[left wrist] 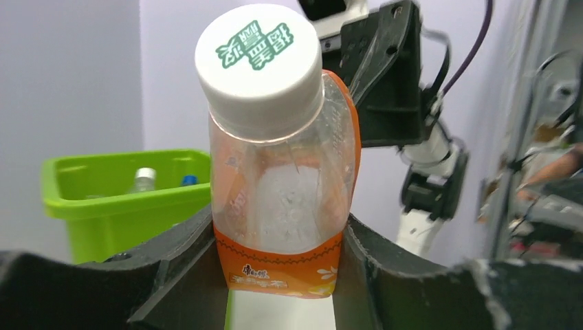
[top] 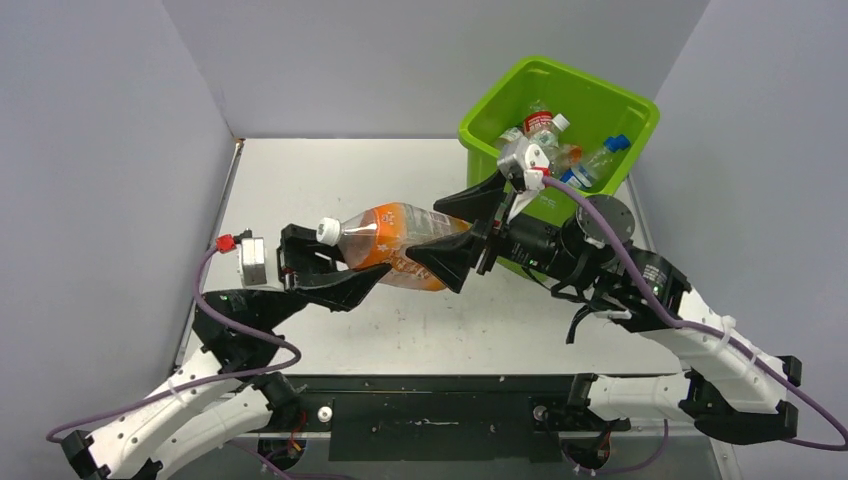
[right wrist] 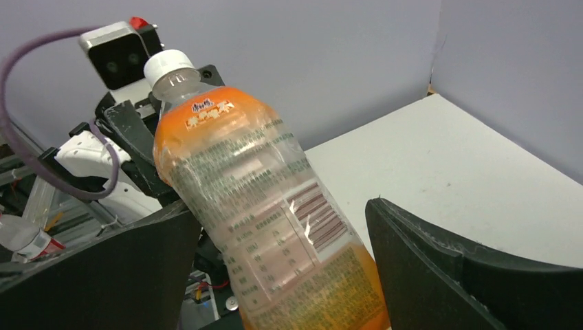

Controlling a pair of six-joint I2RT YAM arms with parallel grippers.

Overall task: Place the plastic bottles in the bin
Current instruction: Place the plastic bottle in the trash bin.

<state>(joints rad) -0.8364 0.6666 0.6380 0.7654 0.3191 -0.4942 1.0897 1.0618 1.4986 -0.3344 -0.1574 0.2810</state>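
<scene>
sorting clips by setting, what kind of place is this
Most likely a lab robot test booth. Plain grey walls box in a white table, a left arm and right arm are mounted at its near edge with an orange bottle between them, and a green bin holds more bottles.

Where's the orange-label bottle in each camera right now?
Top external: orange-label bottle at centre, lying sideways.
Left wrist: centre, filling the frame, cap uppermost.
Right wrist: centre-left, slanting, cap upper left.
Shared landmark: its white cap.
</scene>
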